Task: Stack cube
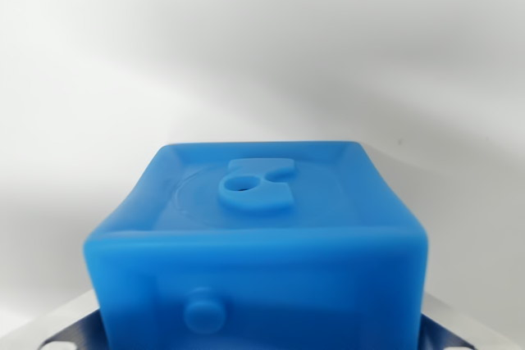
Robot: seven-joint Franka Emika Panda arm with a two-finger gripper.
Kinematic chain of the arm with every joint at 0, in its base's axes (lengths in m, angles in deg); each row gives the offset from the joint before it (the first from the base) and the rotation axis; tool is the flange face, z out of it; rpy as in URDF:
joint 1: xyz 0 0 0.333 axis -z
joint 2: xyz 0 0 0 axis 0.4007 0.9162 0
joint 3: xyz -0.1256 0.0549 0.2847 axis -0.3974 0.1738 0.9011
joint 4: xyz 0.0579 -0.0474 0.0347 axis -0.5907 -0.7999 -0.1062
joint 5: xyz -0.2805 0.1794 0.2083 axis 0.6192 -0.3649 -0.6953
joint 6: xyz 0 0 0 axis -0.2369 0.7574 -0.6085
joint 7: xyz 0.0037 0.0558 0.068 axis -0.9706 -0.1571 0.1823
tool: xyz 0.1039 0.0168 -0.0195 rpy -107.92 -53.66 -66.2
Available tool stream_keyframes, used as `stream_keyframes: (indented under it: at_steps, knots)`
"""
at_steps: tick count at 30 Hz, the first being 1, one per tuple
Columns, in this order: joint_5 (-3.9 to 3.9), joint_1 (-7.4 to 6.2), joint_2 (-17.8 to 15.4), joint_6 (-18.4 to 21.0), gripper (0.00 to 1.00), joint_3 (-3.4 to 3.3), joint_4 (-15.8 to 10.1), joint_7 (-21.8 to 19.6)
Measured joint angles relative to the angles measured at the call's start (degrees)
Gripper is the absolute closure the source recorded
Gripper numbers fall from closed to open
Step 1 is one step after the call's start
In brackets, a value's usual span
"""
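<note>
Cube (258,235) close between tool (261,335) fingers

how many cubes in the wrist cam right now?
1. A blue cube fills the lower centre of the wrist view, close to the camera. No second cube shows; one could be hidden beneath it or out of frame.

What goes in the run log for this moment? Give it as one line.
view: wrist | blue cube: fills lower frame, close up | claw tips: beside cube, grip unclear | second cube: not in view | surface: white
</note>
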Motion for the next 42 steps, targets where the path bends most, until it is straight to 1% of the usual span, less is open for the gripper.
stream_keyframes:
  at_steps: [17,23,33,42]
  knots:
    - [0.0,0.0,0.0,0.0,1.0,0.0,0.0,0.0]
    - [-0.02,0.05,-0.5,0.3,1.0,0.06,-0.1,0.0]
    - [-0.16,0.52,-2.5,1.6,1.0,0.57,-0.7,0.2]
    - [-0.53,1.15,-5.1,3.6,1.0,1.33,-1.3,0.5]
